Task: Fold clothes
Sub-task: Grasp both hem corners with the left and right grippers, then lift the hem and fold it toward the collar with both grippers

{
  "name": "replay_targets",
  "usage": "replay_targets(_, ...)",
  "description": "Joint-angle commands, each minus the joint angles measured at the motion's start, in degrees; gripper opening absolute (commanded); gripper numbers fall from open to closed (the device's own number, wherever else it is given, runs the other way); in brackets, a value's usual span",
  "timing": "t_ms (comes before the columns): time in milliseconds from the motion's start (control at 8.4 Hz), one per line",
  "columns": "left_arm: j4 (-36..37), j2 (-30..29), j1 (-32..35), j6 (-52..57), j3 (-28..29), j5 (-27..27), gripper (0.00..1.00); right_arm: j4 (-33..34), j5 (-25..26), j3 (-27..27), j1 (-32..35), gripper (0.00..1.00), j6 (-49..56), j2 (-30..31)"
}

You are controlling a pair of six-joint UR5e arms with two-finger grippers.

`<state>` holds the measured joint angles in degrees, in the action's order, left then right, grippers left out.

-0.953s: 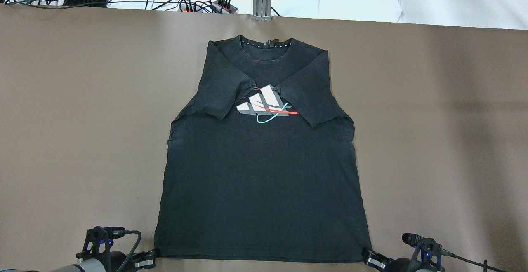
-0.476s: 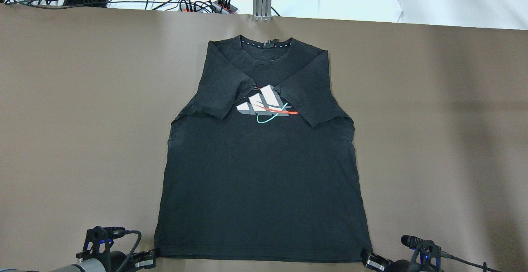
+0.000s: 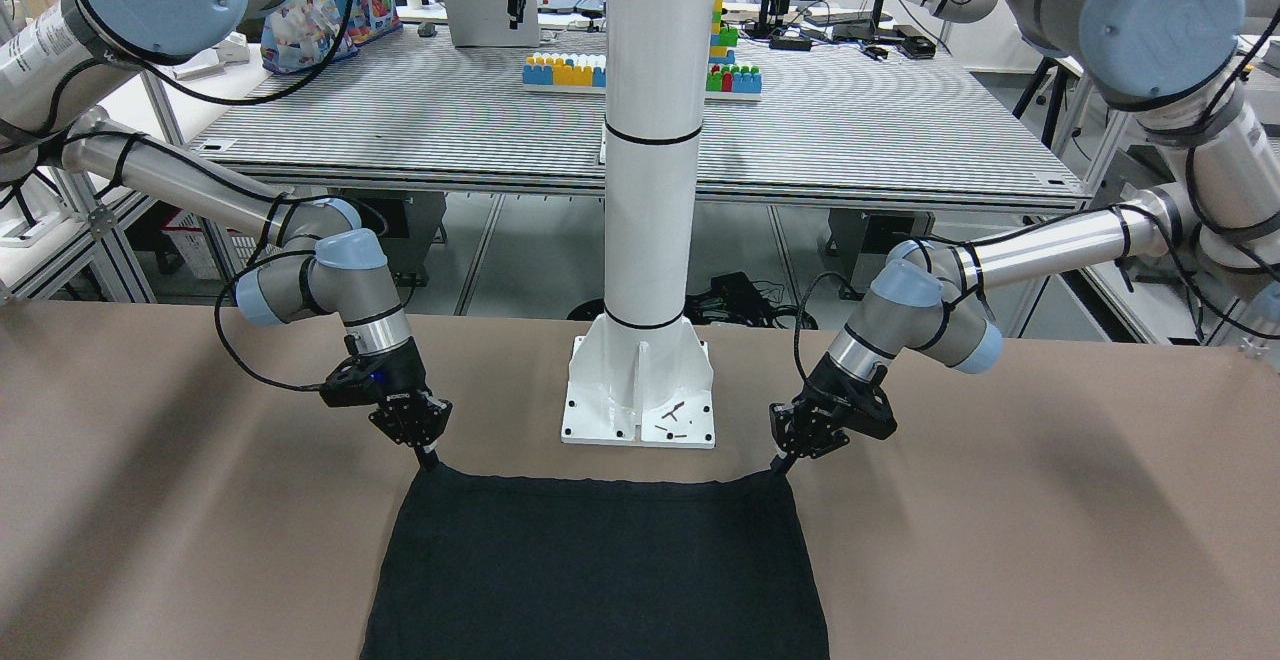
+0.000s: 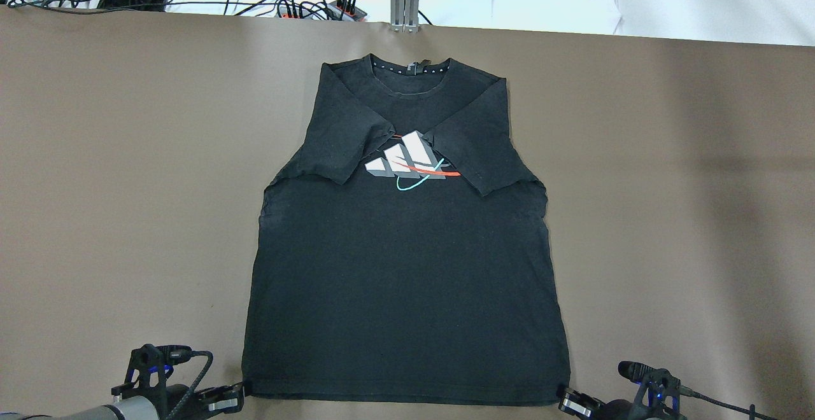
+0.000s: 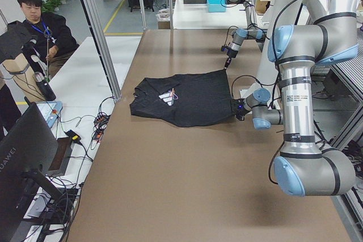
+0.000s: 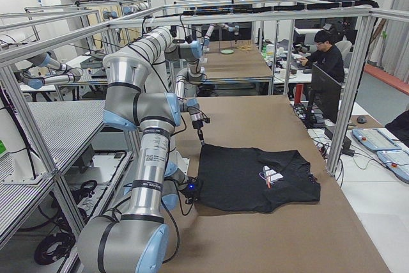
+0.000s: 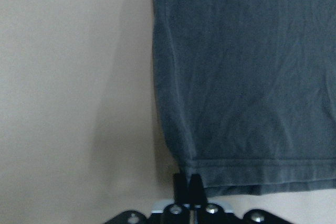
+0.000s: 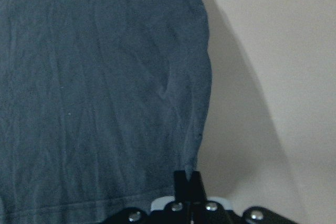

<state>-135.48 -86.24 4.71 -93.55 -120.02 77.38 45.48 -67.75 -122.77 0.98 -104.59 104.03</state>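
On the tabletop at six o'clock, left gripper and right gripper each pinch a hem corner of the black shirt, which lies flat, collar toward twelve o'clock.

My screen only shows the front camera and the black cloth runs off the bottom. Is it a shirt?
Observer: Yes. Overhead it's a black T-shirt lying flat, both sleeves folded in across the chest.
Operator: Is there a picture on it?
Observer: A white and grey logo with red and teal lines, partly under the sleeves.
Operator: Are the grippers pinching it?
Observer: The wrist cameras show the left gripper and right gripper each shut on a corner of the hem.
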Motion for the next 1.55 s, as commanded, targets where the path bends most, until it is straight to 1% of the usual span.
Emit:
replay_targets(0, 13.6, -2.2, 10.5, 3.0, -8.6, 13.3, 0.00, 0.7, -1.0, -6.0, 4.7, 0.00, 10.5, -0.3)
replay_targets(119, 16.4, -5.7, 15.7, 7.7, -9.2, 18.3, 0.00, 0.7, -3.8, -7.2, 7.3, 0.00, 14.4, -0.6)
replay_targets(238, 18.6, -8.4, 20.6, 10.1, -8.9, 24.3, 0.00, 0.7, -9.4, -6.9, 12.6, 0.00, 15.5, -1.6)
replay_targets(357, 22.8, -11.7, 26.3, 10.7, -8.7, 30.5, 0.00, 1.8, -17.2, -6.9, 19.3, 0.00, 18.0, -2.2)
replay_targets(476, 26.7, -15.4, 31.4, 14.1, -8.7, 37.0, 0.00, 4.0, -25.7, -7.1, 25.7, 0.00, 20.6, -3.7)
replay_targets(595, 29.5, -17.6, 35.3, 17.6, -8.7, 42.7, 0.00, 5.0, -32.7, -7.6, 30.4, 0.00, 21.7, -4.9)
replay_targets(715, 31.0, -18.0, 37.5, 19.7, -8.7, 47.6, 0.00, 5.1, -40.6, -8.4, 32.5, 0.00, 22.7, -5.0)
replay_targets(834, 30.9, -17.1, 37.9, 21.6, -9.3, 52.6, 0.00, 5.2, -49.2, -9.8, 32.6, 0.00, 22.9, -4.4)
replay_targets(953, 30.7, -15.6, 37.5, 22.8, -10.9, 57.5, 0.00, 5.1, -56.3, -11.1, 32.2, 0.00, 23.0, -3.8)
replay_targets(1072, 30.2, -12.3, 36.1, 24.3, -14.2, 60.7, 0.00, 5.1, -62.8, -12.7, 30.8, 0.00, 23.0, -3.6)
replay_targets(1191, 28.3, -6.5, 33.6, 25.2, -17.6, 62.6, 0.00, 5.1, -66.7, -14.6, 30.0, 0.00, 23.0, -2.7)
replay_targets(1310, 22.6, -1.2, 32.7, 25.4, -19.0, 64.5, 0.00, 5.0, -67.7, -16.0, 28.8, 0.00, 23.1, -2.3)
replay_targets(1429, 16.3, 3.1, 32.5, 25.4, -18.7, 65.5, 0.00, 5.1, -67.7, -16.2, 27.6, 0.00, 23.0, -2.3)
